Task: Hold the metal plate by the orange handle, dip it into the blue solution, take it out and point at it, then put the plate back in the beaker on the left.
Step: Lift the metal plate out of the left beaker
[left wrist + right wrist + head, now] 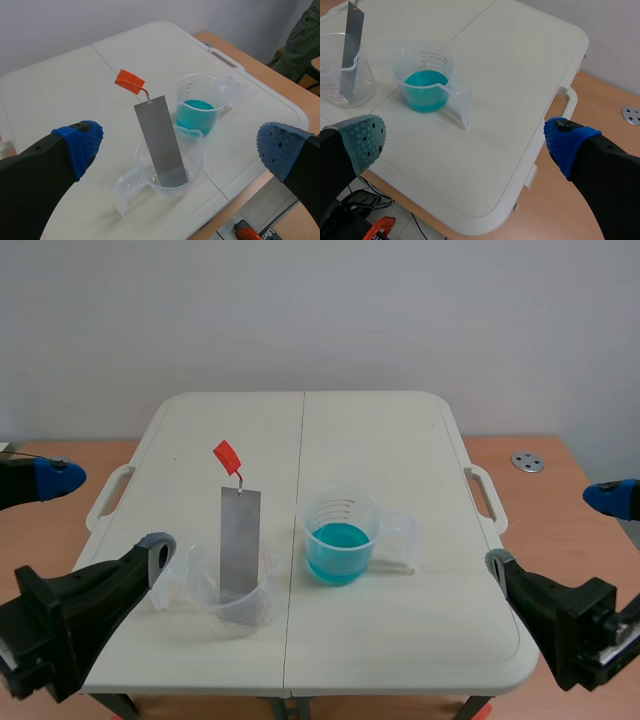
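Our left gripper [177, 147] sits nearer, fingers spread wide; the metal plate [161, 142] leans near-upright ahead — orange handle [129, 80] topmost; right gripper [465, 140] likewise spread.

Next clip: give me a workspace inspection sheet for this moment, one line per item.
Surface: white folding table, seam down its middle, on a wooden desk.
Job's things: metal plate stands leaning in the clear beaker, orange handle uppermost; second beaker beside it, apart, holds the blue solution.
Clutter: small metal disc on the desk.
Grippers: left pincer and right pincer both open, holding nothing.
Cables: dark cables on the floor below the table edge.
Surroundings: plain pale wall.
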### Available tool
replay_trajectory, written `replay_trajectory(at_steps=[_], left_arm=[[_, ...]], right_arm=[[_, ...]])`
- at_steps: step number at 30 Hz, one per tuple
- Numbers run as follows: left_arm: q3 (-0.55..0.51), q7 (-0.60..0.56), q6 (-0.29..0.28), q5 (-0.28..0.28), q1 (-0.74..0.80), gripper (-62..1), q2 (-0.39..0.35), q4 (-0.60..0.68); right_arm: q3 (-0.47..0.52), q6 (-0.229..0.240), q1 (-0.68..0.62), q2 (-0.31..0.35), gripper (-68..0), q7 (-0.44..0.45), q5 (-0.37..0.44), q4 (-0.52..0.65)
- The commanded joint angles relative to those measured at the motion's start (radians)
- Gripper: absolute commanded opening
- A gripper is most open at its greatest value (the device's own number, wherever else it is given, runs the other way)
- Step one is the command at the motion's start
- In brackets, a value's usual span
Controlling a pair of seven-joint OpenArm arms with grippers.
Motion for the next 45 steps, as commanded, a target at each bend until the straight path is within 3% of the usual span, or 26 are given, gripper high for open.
replay_trajectory(at_steps=[1,13,18,24,25,29,30,37,45], left_arm=[[0.000,-0.002,0.000,-0.010,0.000,1.4,0.002,0.006],[0.000,0.002,0.000,-0.010,0.000,1.4,0.002,0.006],[0.000,0.002,0.000,-0.010,0.000,1.4,0.002,0.006],[0.000,0.003,0.000,-0.010,0.000,1.1,0.002,0.006],[0.000,0.004,0.000,-0.010,0.000,-7.6,0.002,0.006],[0.000,0.033,0.000,-0.010,0.000,-54.6,0.002,0.006],[0.000,0.032,0.000,-0.010,0.000,-60.1,0.002,0.006],[-0.006,0.032,0.017,-0.010,0.020,-59.3,-0.003,0.006],[-0.068,0.025,0.113,-0.010,0.202,-59.3,-0.116,0.006]], right_arm=[[0.001,-0.004,0.008,0.013,-1.2,0.014,0.010,0.013],[0.001,-0.003,0.013,0.013,-1.2,0.016,0.010,0.013],[-0.001,0.038,0.028,0.013,-1.2,0.014,0.010,0.013],[-0.020,0.050,0.068,0.013,-1.2,0.014,0.011,0.013],[-0.027,0.051,0.078,0.013,-1.2,0.014,0.011,0.013],[-0.066,0.072,0.126,0.013,-1.2,0.003,0.011,0.012],[-0.076,0.072,0.140,0.013,-1.2,-0.005,0.011,0.012],[-0.146,0.077,0.235,0.013,-1.2,-0.009,0.011,-0.011],[-0.264,0.096,0.395,0.013,-1.2,-0.047,0.051,-0.076]])
